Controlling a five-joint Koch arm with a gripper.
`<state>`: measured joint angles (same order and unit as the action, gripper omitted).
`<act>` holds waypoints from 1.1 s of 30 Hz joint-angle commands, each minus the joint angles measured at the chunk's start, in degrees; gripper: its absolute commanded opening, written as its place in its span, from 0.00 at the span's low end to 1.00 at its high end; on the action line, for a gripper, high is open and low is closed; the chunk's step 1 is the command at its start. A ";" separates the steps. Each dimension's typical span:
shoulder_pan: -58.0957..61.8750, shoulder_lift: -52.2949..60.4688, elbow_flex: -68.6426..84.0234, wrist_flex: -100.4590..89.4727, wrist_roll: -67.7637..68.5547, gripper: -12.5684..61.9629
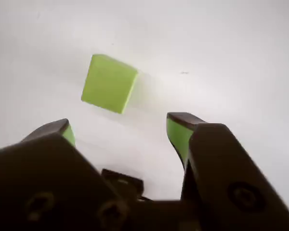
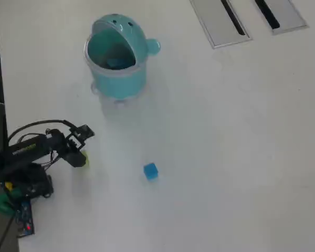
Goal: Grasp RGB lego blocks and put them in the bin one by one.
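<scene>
1. From the wrist view, the end effector (image 1: 120, 129) points down at the white counter (image 1: 231, 57) with its two jaws spread well apart, and nothing sits between them. Each dark finger carries a green pad (image 1: 177, 136) on its inner face.
2. In the same view, the yellow-green block (image 1: 109, 83) lies on the counter just beyond the fingertips, closer to the left jaw, turned at a slant and touching neither jaw.
3. From the overhead view, the arm (image 2: 34, 149) sits at the left edge of the counter (image 2: 226, 157), its end effector (image 2: 80, 155) low over a speck of yellow-green (image 2: 84, 159) that is mostly hidden beneath it.
4. The blue block (image 2: 150, 171) rests in the open to the right of the arm, well apart from it.
5. The teal bin (image 2: 117, 56) stands toward the top of the view, its opening facing down the picture. Something dark bluish lies inside, too dim to identify.
6. Two grey slotted panels (image 2: 220, 21) are set into the counter at upper right.
</scene>
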<state>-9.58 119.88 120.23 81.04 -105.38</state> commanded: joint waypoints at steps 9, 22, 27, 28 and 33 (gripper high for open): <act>-3.16 0.26 5.80 -8.35 1.32 0.63; -1.85 -7.56 10.90 -20.21 2.02 0.63; 0.44 -11.43 10.11 -21.62 2.46 0.63; 0.62 -12.13 10.20 -21.62 2.81 0.63; 1.05 -13.62 10.81 -23.29 4.57 0.63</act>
<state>-8.53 106.00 133.15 59.15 -101.87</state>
